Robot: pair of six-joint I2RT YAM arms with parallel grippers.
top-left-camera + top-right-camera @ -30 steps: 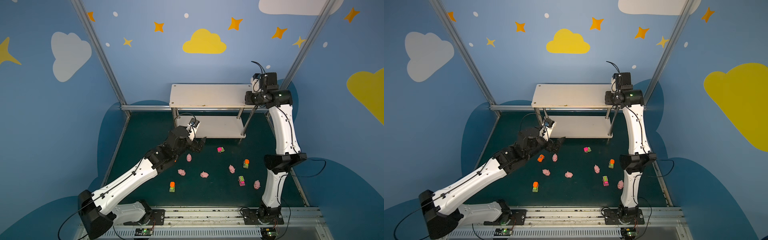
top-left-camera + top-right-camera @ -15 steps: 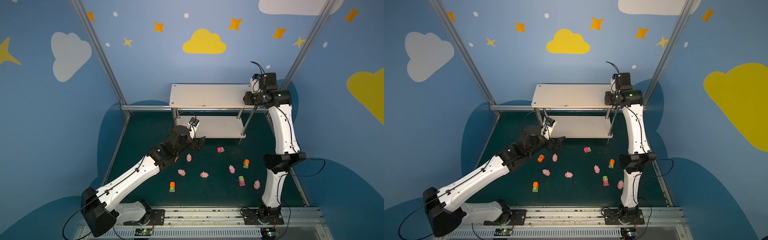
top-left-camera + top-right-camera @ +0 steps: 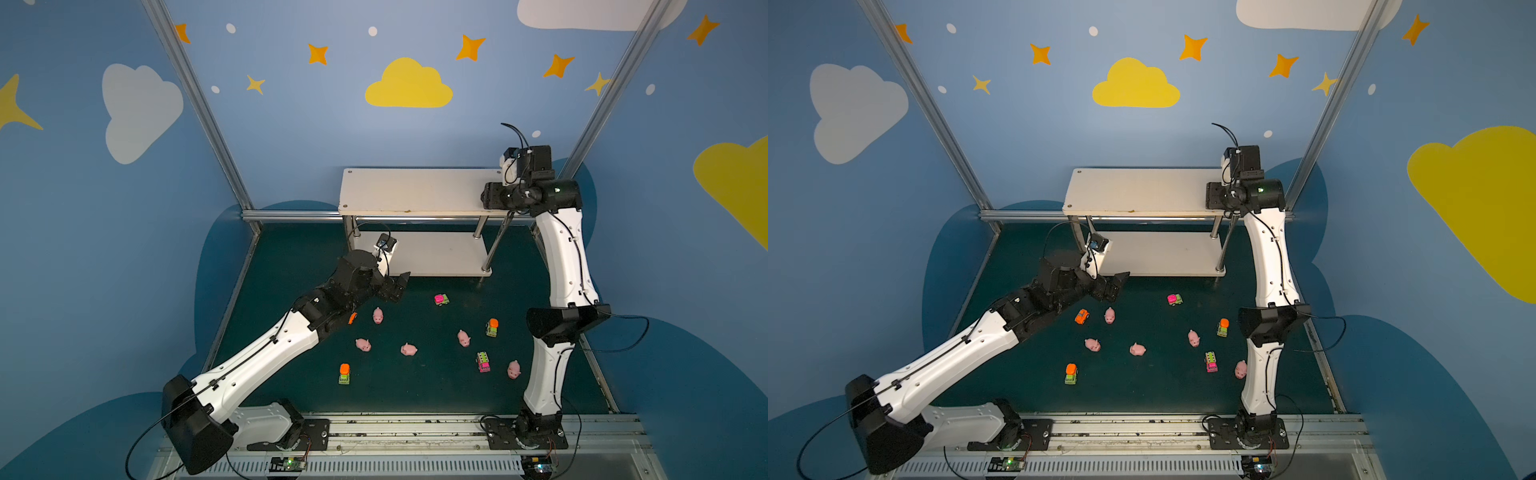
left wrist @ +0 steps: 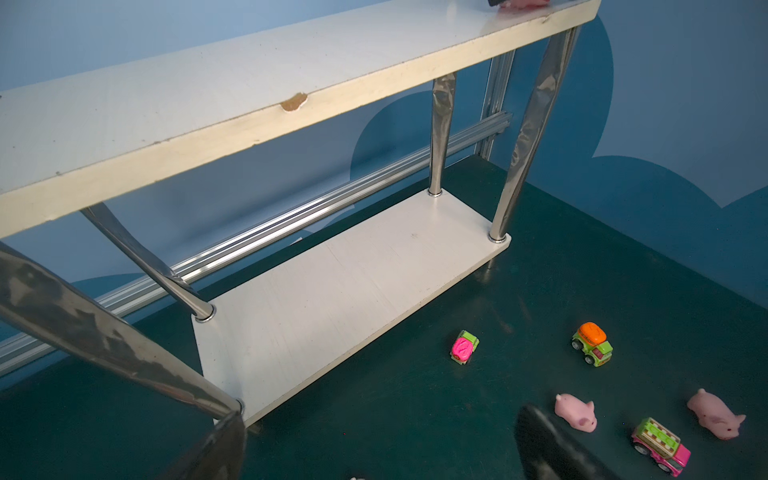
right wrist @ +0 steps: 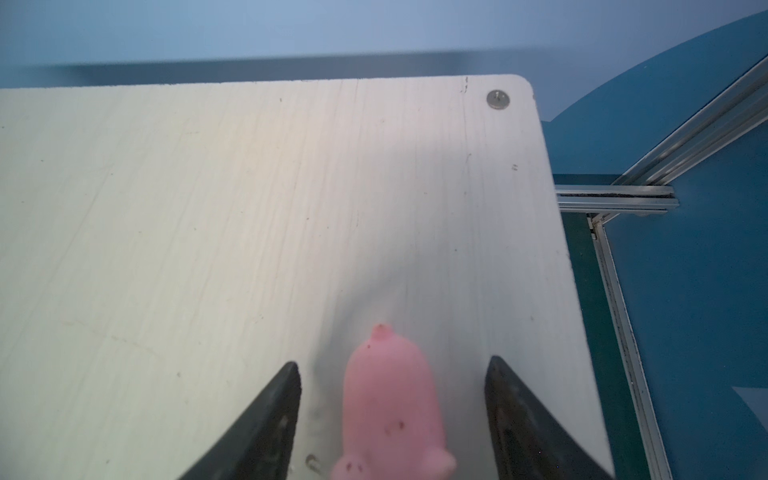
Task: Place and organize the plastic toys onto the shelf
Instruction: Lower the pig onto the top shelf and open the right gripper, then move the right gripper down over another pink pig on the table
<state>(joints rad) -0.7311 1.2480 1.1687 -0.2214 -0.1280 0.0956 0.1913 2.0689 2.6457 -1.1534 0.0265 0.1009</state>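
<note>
Your right fingers (image 5: 392, 362) stood apart, one on each side of a pink pig (image 5: 395, 399), and did not touch it. The pig lay on the top board of the shelf (image 5: 208, 208), near the corner at its right end. Your left fingers (image 3: 399, 286) were wide apart and held nothing, high above the table, in front of the left part of the shelf. Five more pigs (image 3: 1137, 349) and five little cars (image 3: 1071, 373) sat spread out on the green table (image 3: 1142, 395), in front of the shelf.
</note>
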